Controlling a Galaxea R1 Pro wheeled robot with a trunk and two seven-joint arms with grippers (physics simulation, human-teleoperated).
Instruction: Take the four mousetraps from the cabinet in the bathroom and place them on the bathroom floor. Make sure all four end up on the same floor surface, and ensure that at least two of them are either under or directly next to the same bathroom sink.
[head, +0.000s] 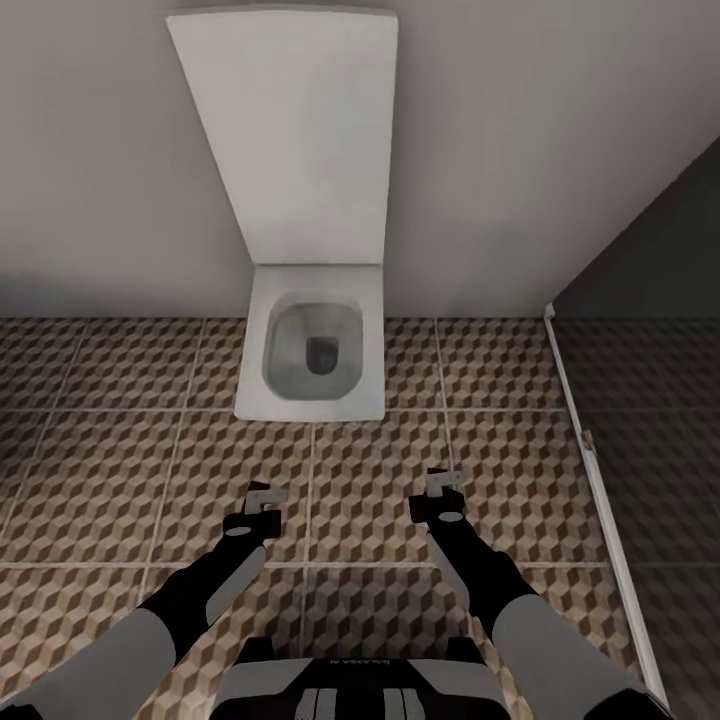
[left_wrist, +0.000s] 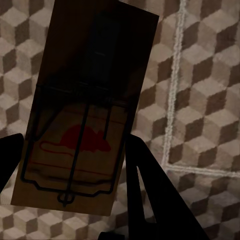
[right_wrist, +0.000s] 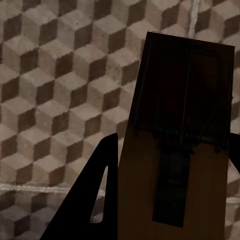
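Note:
My left gripper (head: 265, 497) is shut on a mousetrap (left_wrist: 85, 115), a brown wooden board with a dark wire spring and a red mouse print, held between the dark fingers (left_wrist: 150, 190) above the cube-patterned bathroom floor (left_wrist: 200, 100). My right gripper (head: 440, 487) is shut on a second mousetrap (right_wrist: 180, 135), its wire bar and dark tab showing over the same tiles (right_wrist: 55, 90). In the head view both grippers hover well above the floor (head: 370, 480), a little in front of the toilet. The cabinet and the sink are out of view.
A square white toilet (head: 312, 345) with its lid (head: 290, 130) raised stands against the grey wall straight ahead. At the right, a white strip (head: 590, 470) borders the darker grey-tinted shower tiles (head: 660, 440). Patterned tiles stretch to the left.

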